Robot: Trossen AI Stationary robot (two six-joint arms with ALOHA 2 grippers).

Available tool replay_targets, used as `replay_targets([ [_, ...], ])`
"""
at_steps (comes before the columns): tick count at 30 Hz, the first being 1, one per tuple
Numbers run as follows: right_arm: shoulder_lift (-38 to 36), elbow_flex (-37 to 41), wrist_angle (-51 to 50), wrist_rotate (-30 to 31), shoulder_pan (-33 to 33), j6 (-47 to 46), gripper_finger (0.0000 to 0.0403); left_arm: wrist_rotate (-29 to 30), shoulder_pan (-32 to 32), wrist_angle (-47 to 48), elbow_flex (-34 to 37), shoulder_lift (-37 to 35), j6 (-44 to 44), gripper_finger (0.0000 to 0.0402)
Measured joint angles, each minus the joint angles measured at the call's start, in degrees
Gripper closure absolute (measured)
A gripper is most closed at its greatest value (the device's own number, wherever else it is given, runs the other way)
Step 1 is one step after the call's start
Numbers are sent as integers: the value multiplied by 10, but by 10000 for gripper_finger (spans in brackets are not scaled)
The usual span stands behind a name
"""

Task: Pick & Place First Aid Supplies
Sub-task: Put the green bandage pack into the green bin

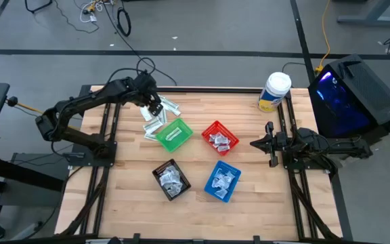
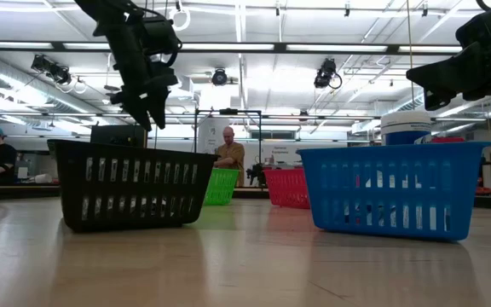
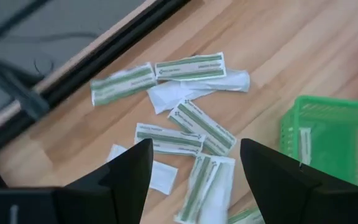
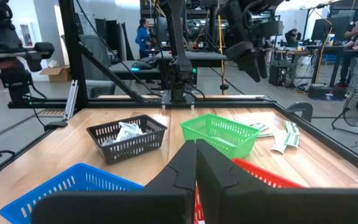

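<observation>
Above the loose first aid supplies (image 3: 185, 124), the left claw (image 1: 156, 106) hangs with fingers spread and nothing between them. Those packets overlap on the surface (image 1: 127, 203) beside the green basket (image 1: 175, 134), so closing could pinch two strips together or nudge the heap aside. About eight narrow strips show, plus a small white sachet or two. Four baskets stand: green, red (image 1: 220, 138), black (image 1: 171, 179), blue (image 1: 221, 181). One tub (image 1: 274, 91). The right claw (image 1: 271, 144) waits clenched and empty at the right edge.
</observation>
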State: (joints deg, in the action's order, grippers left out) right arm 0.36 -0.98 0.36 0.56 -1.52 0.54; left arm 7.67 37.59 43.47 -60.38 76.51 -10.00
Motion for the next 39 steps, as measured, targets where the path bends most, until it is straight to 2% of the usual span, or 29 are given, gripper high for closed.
replay_targets([
  [3,0,0,0,0,0,0,390,2,10,0,0,0,-69,149],
  [7,0,0,0,0,0,0,390,15,24,14,0,8,-234,144],
  [9,0,0,0,0,0,0,390,29,28,30,0,17,-278,137],
  [12,0,0,0,0,0,0,390,32,31,48,0,37,-291,119],
  [18,0,0,0,0,0,0,390,30,31,53,0,77,-387,66],
  [22,0,0,0,0,0,0,390,34,31,53,0,99,-422,45],
  [31,0,0,0,0,0,0,390,10,31,63,0,158,-476,42],
  [39,0,0,0,0,0,0,390,-29,68,64,0,181,-490,42],
])
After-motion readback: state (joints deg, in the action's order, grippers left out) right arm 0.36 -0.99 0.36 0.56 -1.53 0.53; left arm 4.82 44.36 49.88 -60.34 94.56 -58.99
